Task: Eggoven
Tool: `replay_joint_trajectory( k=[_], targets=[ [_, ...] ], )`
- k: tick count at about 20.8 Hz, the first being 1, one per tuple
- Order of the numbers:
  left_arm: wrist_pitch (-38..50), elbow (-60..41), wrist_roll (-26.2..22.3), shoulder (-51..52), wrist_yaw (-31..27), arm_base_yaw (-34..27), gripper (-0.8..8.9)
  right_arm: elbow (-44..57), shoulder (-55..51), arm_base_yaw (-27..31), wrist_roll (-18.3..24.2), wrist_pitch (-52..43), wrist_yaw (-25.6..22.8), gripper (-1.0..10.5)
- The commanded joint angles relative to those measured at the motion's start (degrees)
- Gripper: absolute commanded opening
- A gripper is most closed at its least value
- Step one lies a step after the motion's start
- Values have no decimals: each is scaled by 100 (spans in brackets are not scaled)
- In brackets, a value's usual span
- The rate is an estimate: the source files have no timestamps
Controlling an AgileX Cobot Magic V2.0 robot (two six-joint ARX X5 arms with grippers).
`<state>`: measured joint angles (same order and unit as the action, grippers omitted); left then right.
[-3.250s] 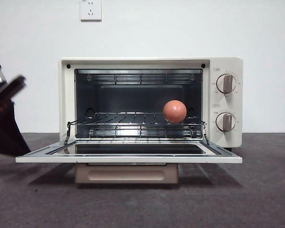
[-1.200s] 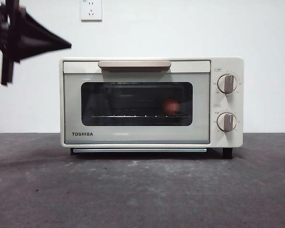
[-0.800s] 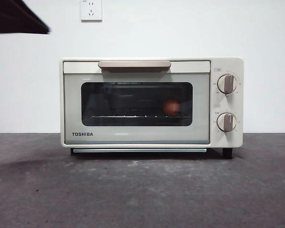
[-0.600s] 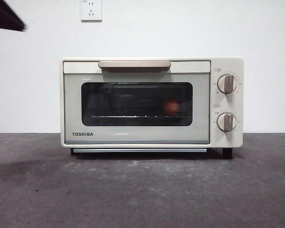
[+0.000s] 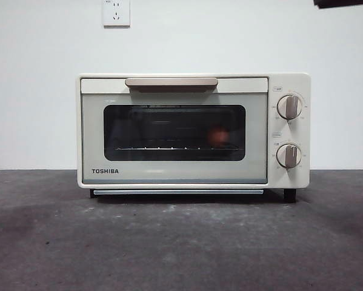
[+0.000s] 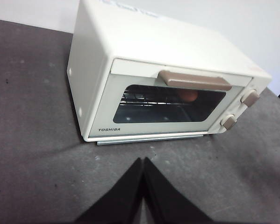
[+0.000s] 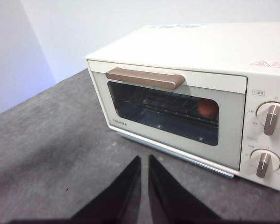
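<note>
The cream TOSHIBA toaster oven (image 5: 169,173) stands on the dark table with its door closed and its beige handle (image 5: 171,82) at the top. The reddish-brown egg (image 5: 217,136) sits on the rack inside, dim behind the dark glass, toward the knob side. It also shows in the left wrist view (image 6: 190,95) and the right wrist view (image 7: 206,108). My left gripper (image 6: 143,161) is shut and empty, held back in front of the oven (image 6: 144,46). My right gripper (image 7: 144,158) is shut and empty, also back from the oven (image 7: 200,51).
Two knobs (image 5: 288,107) sit on the oven's right panel. A white wall with a socket (image 5: 116,12) is behind. The grey table (image 5: 181,242) lies in front of the oven. A black arm tip (image 5: 342,3) shows at the top right corner.
The oven door, open 2.7 s ago, is closed with the egg inside. The dark arm at the upper left rose out of view. A black tip now shows at top right.
</note>
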<state>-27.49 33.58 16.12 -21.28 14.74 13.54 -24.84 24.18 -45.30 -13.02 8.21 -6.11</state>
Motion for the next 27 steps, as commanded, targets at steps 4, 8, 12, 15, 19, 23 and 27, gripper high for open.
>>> replay_joint_trajectory(
  k=[4,8,12,15,19,23,27],
  targets=[
    [17,81,-175,0,-20,20,7,63,-2,-48,153,-177,-127,4],
    [17,81,-175,0,-20,20,8,61,-4,-46,149,-216,-304,4],
    [22,81,-173,0,-20,20,8,50,-11,-44,146,-225,-308,4],
    [22,81,-173,0,-20,20,8,50,-11,-44,149,-221,-304,4],
    [22,81,-173,0,-20,20,8,50,-9,-44,149,-221,-302,4],
    [59,77,-348,0,-20,20,8,50,-11,-44,149,-221,-304,4],
    [378,26,-1729,122,-310,-28,8,50,-11,-44,149,-221,-302,4]
  ],
)
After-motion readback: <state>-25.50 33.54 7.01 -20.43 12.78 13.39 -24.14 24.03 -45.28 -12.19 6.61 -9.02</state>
